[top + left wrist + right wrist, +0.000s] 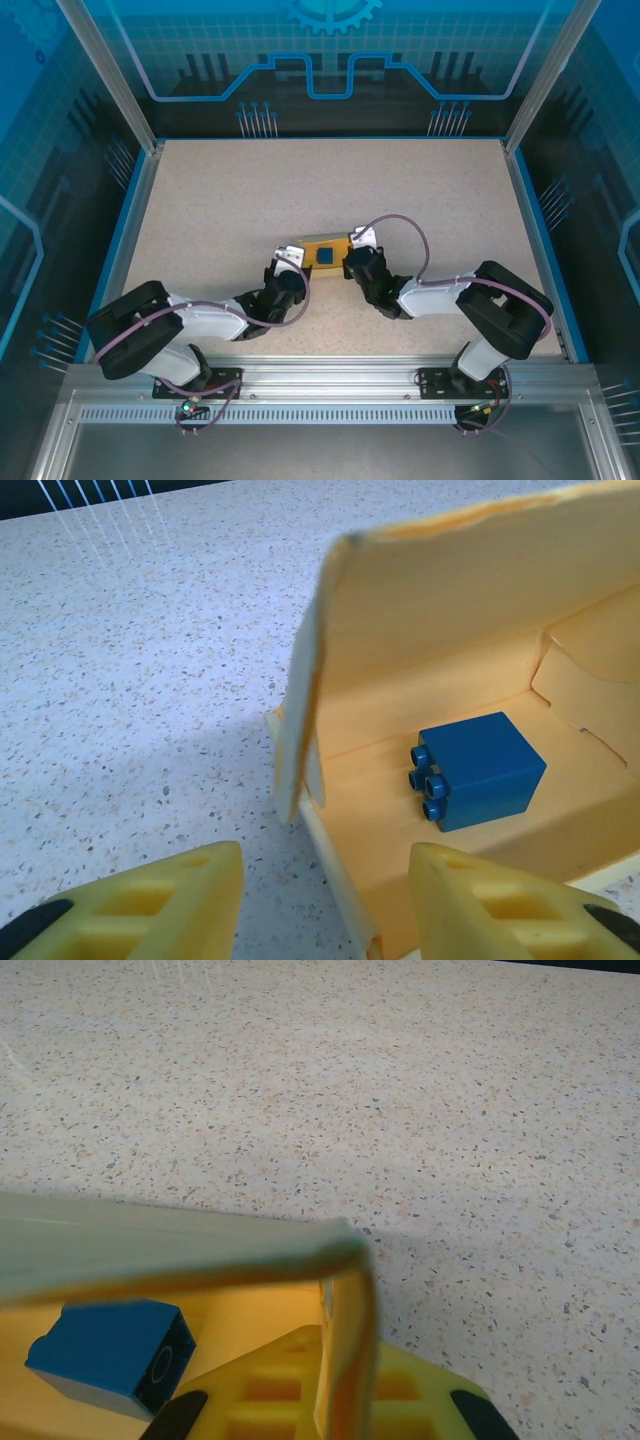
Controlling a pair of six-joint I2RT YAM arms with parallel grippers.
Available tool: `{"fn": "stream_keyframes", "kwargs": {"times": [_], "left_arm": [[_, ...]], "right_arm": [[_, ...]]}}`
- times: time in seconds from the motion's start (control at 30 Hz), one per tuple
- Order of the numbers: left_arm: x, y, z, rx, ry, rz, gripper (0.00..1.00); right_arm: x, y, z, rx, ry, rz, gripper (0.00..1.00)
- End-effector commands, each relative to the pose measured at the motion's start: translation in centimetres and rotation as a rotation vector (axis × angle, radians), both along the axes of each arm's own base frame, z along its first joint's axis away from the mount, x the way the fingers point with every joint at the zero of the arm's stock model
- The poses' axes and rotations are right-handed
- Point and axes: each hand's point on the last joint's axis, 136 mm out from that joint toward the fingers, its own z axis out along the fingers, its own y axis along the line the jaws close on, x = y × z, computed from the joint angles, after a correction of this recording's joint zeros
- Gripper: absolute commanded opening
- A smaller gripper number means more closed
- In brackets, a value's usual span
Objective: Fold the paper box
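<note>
1. Around the blue brick [480, 770], the paper box [440, 610] sits half-formed, walls up and one big flap raised over it.
2. Right of the brick, the right gripper [345, 1400] is clamped tight on the box's end wall, probably to steady it upright for folding.
3. Left of the brick, the left gripper [325, 910] stands parted and holds nothing; the box's near corner lies between its fingers [150, 905], seemingly untouched.
</note>
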Motion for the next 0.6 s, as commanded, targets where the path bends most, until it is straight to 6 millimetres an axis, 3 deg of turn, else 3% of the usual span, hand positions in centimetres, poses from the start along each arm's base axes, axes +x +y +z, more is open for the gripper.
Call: {"fn": "stream_keyframes", "kwargs": {"times": [0.0,0.13,0.33,0.47,0.57], "left_arm": [[-1.2,0.5,0.4,-0.009,0.026,-0.023,0.52],[-2.3,1.1,2.8,-0.039,0.029,-0.056,0.55],[-3.3,1.6,8.2,-0.093,0.024,-0.112,0.60],[-1.9,0.9,11.0,-0.156,0.087,-0.156,0.60],[0.0,-0.2,11.2,-0.176,0.179,-0.191,0.60]], "right_arm": [[-1.4,-1.0,-2.1,-0.094,0.063,0.006,0.02],[-1.4,-1.1,-1.9,-0.096,0.059,0.003,0.02],[-1.4,-1.2,-1.6,-0.102,0.044,0.000,0.02],[-1.4,-1.1,-1.2,-0.099,0.034,0.004,0.02],[-1.3,-1.0,-1.1,-0.096,0.031,0.005,0.02]]}}
